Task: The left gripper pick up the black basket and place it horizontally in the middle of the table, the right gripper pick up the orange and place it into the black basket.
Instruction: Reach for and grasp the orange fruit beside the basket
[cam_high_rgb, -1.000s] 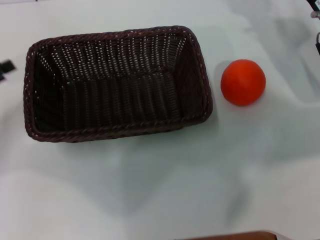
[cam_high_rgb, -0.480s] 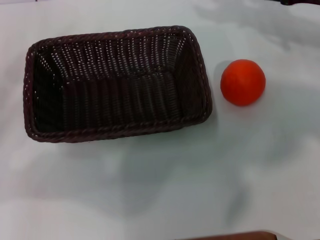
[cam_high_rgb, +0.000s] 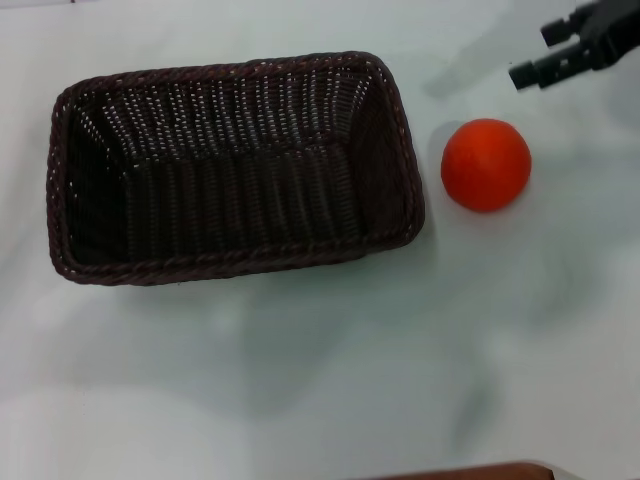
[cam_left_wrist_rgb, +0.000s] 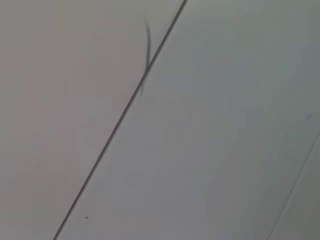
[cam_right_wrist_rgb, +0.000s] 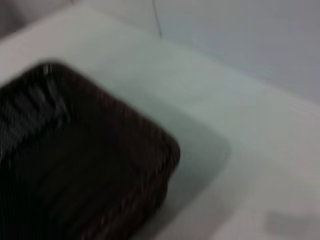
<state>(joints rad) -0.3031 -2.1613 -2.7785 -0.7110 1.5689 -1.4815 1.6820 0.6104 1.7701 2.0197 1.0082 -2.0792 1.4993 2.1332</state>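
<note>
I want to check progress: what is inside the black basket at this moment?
Nothing: the black basket shows only its woven floor and walls. The orange lies outside on the table, with the right end effector beyond it.

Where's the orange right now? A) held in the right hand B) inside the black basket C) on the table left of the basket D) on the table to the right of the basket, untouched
D: the orange sits on the white table just off the black basket's right end, with the right hand in the air beyond it, not touching.
</note>
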